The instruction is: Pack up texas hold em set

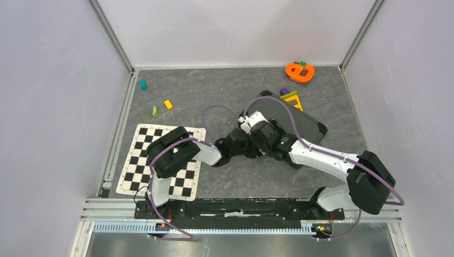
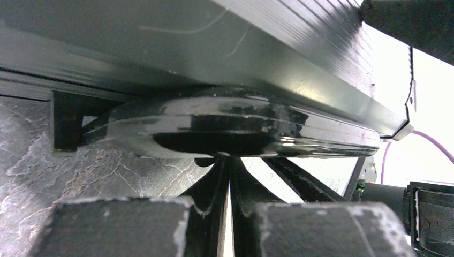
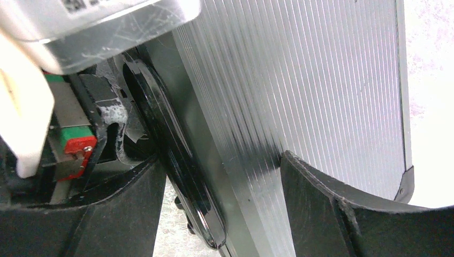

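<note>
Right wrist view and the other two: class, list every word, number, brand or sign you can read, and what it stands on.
Nothing can be read.
Label on the silver part, right wrist view: dark print, cut off and blurred.
Briefcase: no brand showing.
Checkered mat: squares only.

Top view: both arms cross the briefcase and hide its 7 o'clock edge and both gripper tips. The left arm covers the 3 o'clock side of the checkered mat. At the mat's 12 o'clock, the teal piece, yellow piece and green piece are too small to tell shape.

Toy stack at the case's 12 o'clock: on it or behind it, can't tell.

Left wrist: case cut off at top; left gripper fingers blurred.

Right wrist: handle ends just inside the picture at 6 o'clock. The right gripper touches the case.
</note>
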You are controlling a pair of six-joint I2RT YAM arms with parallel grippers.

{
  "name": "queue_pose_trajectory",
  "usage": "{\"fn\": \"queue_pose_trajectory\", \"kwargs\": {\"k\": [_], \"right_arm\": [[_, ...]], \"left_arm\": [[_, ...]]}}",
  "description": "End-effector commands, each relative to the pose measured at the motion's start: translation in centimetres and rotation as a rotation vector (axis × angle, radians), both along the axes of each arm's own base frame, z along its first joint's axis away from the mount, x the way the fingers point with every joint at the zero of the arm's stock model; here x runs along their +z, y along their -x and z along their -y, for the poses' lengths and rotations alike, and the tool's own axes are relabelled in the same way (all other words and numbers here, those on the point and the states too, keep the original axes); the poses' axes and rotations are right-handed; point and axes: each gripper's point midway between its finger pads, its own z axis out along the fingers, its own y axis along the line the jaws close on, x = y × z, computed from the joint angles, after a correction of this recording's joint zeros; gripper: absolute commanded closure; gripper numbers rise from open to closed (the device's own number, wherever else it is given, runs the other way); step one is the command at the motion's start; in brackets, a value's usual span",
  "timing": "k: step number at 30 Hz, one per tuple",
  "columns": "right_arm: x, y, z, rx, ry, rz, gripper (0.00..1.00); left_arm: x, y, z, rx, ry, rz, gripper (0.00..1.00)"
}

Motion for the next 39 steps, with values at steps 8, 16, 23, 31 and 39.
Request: {"fn": "queue_pose_trajectory", "kwargs": {"k": [8, 16, 23, 31, 39], "right_arm": [[-6.9, 4.2, 0.3, -0.061, -0.101, -0.284, 0.89], [-7.5, 4.7, 0.0, -0.048, -0.13, -0.316, 0.91], [-6.9, 4.9, -0.2, -0.038, -0.204, -0.337, 0.95], [-7.4, 5.3, 0.1, -0.041, -0.249, -0.372, 0.97], [-7.7, 5.4, 0.2, -0.042, -0.242, -0.38, 0.99]], "left_arm": [[-5.9, -3.6, -4.3, 0.143, -0.187, 0.003, 0.91], [-7.0, -4.2, -5.4, 0.155, -0.212, -0.039, 0.92], [-7.0, -4.9, -6.2, 0.167, -0.18, -0.091, 0.92], [-8.5, -4.8, -6.4, 0.147, -0.151, -0.192, 0.93], [-10.1, -4.7, -7.3, 0.155, -0.202, -0.22, 0.94]]}}
